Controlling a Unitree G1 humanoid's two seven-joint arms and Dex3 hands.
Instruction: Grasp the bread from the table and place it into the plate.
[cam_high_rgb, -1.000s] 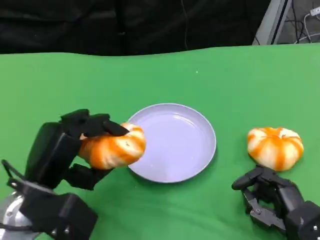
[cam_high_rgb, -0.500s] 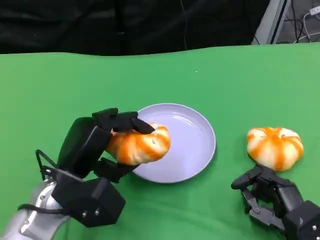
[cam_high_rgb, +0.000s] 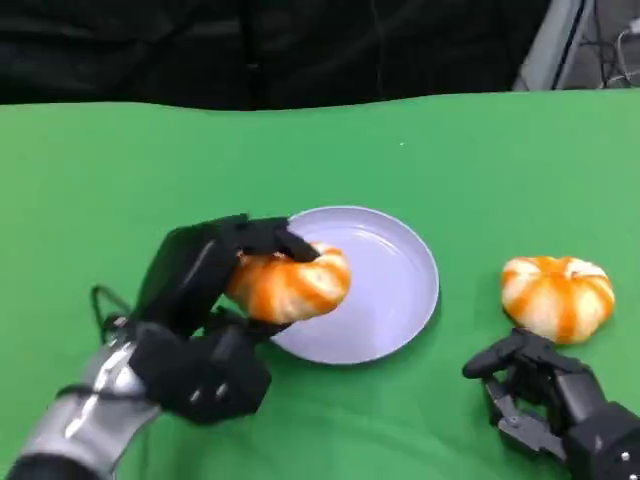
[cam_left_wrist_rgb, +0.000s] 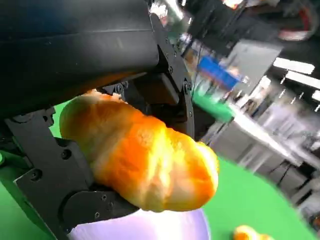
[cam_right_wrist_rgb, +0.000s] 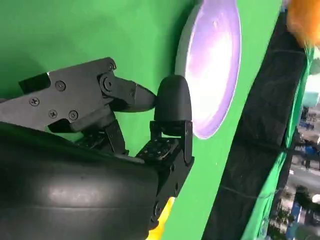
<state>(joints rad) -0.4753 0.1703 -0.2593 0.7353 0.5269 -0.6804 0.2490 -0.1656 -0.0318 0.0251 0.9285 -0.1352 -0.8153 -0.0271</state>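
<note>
Two breads in play: left hand (cam_high_rgb: 205, 300) fingers (cam_high_rgb: 262, 238) wrap one bread (cam_high_rgb: 290, 285), held over the near-left rim of the plate (cam_high_rgb: 400, 300), not centred. Risk: letting go here could drop it on the rim, tip the plate, or roll it onto the green counter (cam_high_rgb: 420, 160). Second bread (cam_high_rgb: 556, 297) sits right of the plate, just beyond right hand (cam_high_rgb: 545, 395), fingers closed, holding nothing; a stray move could knock it.

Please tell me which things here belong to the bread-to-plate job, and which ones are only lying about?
Belongs to the job:
- held bread, in the left robot hand
- plate

Only lying about:
- second bread, on the green table beside the plate
- right robot hand, holding nothing
</note>
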